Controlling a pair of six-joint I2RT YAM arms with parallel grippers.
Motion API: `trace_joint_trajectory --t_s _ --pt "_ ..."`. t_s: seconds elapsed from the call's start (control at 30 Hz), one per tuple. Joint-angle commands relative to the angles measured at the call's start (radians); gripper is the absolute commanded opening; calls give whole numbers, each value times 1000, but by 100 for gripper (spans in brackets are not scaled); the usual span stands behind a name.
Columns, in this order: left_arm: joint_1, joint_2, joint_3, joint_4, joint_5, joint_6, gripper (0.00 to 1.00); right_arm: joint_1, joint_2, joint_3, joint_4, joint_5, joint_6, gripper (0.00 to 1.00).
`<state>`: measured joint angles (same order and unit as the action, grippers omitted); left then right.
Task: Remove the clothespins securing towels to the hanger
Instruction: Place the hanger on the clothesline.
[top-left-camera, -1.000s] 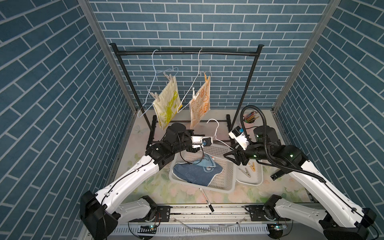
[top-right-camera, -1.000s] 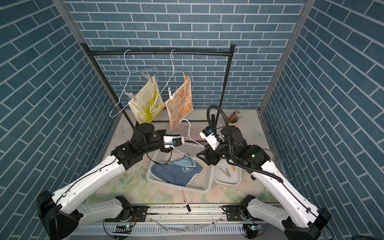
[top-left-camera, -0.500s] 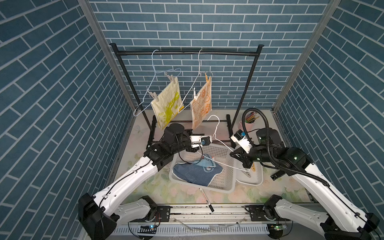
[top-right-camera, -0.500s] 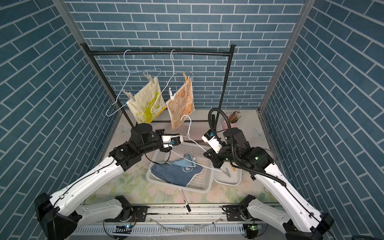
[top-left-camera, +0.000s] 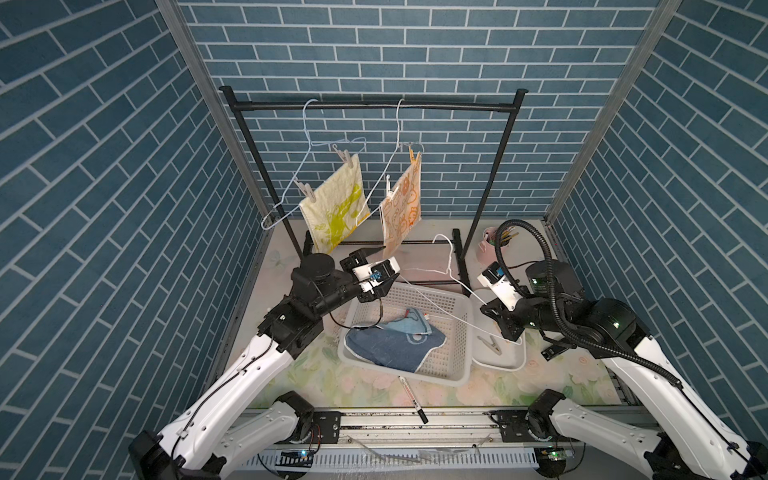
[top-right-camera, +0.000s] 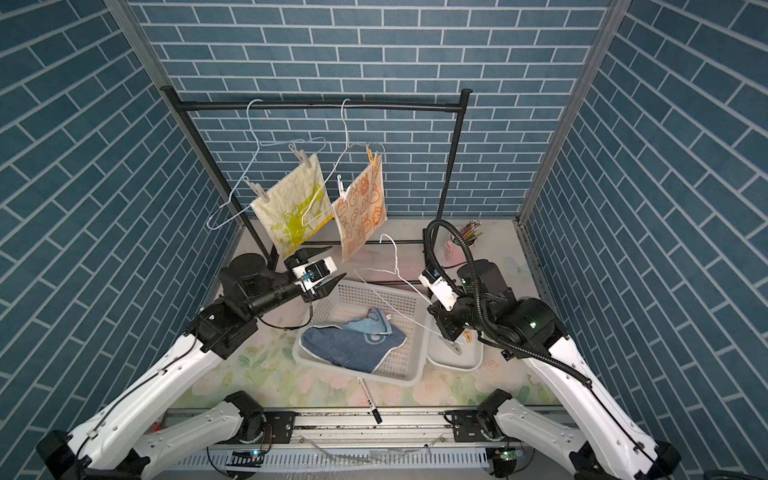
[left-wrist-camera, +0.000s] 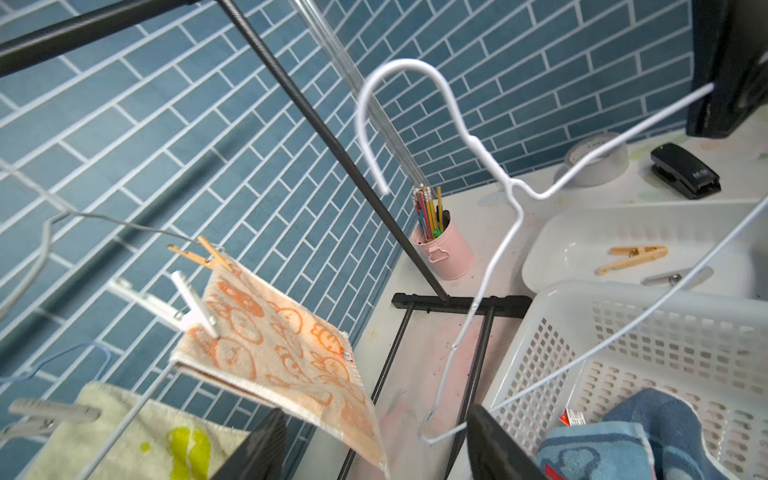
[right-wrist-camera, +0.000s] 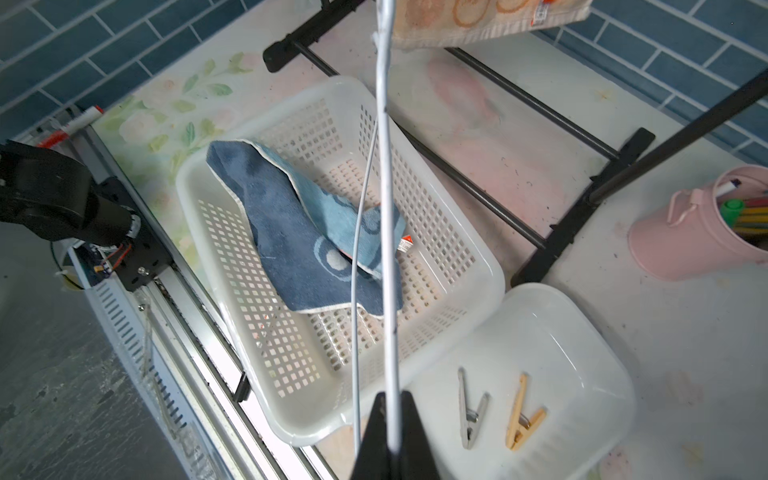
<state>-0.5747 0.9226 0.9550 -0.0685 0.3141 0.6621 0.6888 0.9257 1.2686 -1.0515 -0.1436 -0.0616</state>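
Right wrist view: the right gripper (right-wrist-camera: 390, 419) clenches the bare white wire hanger (right-wrist-camera: 384, 208) above the white perforated plastic basket (right-wrist-camera: 185, 216). The left gripper (top-right-camera: 337, 262) gapes empty over the basket's far corner. Four spring clothespins (top-right-camera: 300, 156) pin towels behind the basket. The one-point pinch might let the hanger swing and snag the orange-cream cartoon towel (top-right-camera: 359, 208).

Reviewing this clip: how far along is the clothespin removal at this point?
Done: the blue towel lies in the basket, and two clothespins lie in the tray.
In hand: the right gripper is shut on the bare hanger; the left gripper is open at its other end.
Left: the yellow towel and orange towel, pinned by two more each.
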Motion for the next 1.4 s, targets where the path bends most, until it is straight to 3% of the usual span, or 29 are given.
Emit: trace_joint_trajectory --t_s 0.0,0.2,0.47,0.87,1.37 --pt "13 -53 -53 82 -56 -111 73 -3 -15 47 -95 159 -38 0" --pt "13 -148 -184 140 -328 -261 74 -3 13 101 22 337 2 0" --pt "13 -318 -378 81 -465 -398 76 -4 123 199 353 491 -13 0" --pt "13 -400 -449 36 -508 -363 80 -28 460 490 632 554 -29 0" --pt "13 -363 -442 46 -464 -357 80 -171 692 630 680 496 72 0"
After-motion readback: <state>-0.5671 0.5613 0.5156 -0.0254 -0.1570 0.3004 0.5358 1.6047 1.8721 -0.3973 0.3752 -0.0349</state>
